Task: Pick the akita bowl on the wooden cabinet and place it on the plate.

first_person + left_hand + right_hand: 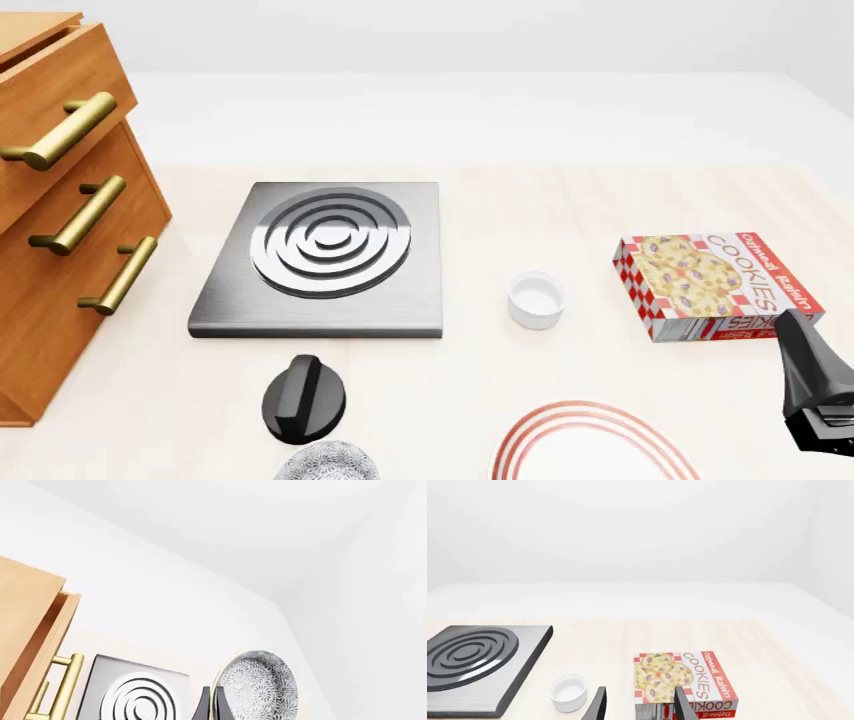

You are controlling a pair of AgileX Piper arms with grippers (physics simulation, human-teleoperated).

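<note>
While my left gripper (212,705) held the akita bowl (259,690) by its rim, with one finger on each side of the edge, the bowl stood tilted on its side in the left wrist view. From the front camera, only the speckled top of the bowl showed at the near edge, just below my dark left gripper, and it was near the plate (594,445) but not on it. This white plate with red rings lay a little to the right, also cut by the near edge. My right gripper (639,705) hung at the right side with its fingers spread apart and nothing between them. Further away, a small white ramekin (535,299) stood between the grey stove plate (324,258) and the cookie box (711,285). On the far left stood the wooden cabinet (60,200) with brass handles, and its top drawer was pulled out a little.
</note>
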